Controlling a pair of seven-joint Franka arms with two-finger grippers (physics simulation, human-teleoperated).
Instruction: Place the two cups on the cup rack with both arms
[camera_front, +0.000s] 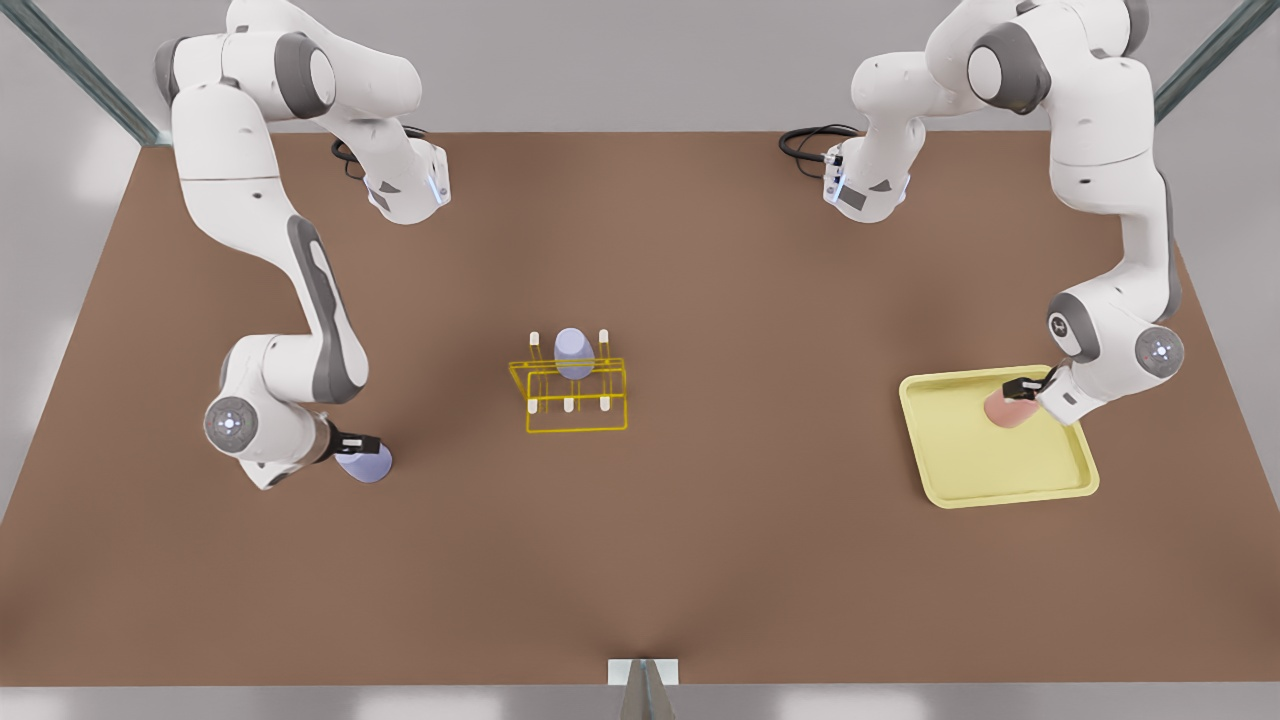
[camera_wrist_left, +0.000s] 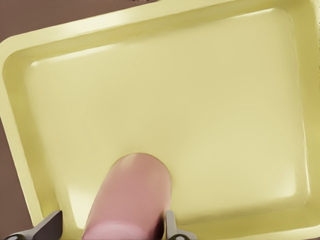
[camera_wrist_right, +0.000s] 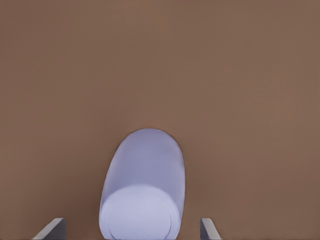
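A: Starting nearest the camera, with the cup rack (camera_front: 570, 385) as anchor: right gripper (camera_front: 362, 445) sits well off the rack toward the front view's left, low over the table (camera_front: 700, 560). Its fingers (camera_wrist_right: 55, 229) straddle the lavender cup (camera_front: 366, 464) with clear gaps either side, so spread, nothing gripped yet. Cup stands upside down, base facing the wrist camera, probably so it can drop over a peg.

B: Other arm?

A: Left gripper (camera_front: 1020, 392) is well off the rack toward the front view's right, over the pale yellow tray (camera_front: 1010, 488). Fingers (camera_wrist_left: 170, 227) sit close on the salmon cup (camera_front: 1005, 410); one looks touching, the other shows a small gap. I'd say closing, can't tell if it's clamped. Cup rests in the tray near its rim.

B: Rack itself?

A: Mid-table, between both arms so each can reach. Second lavender cup (camera_front: 573, 352) already sits inverted on a far-row peg; front pegs bare. Both task cups not yet placed.
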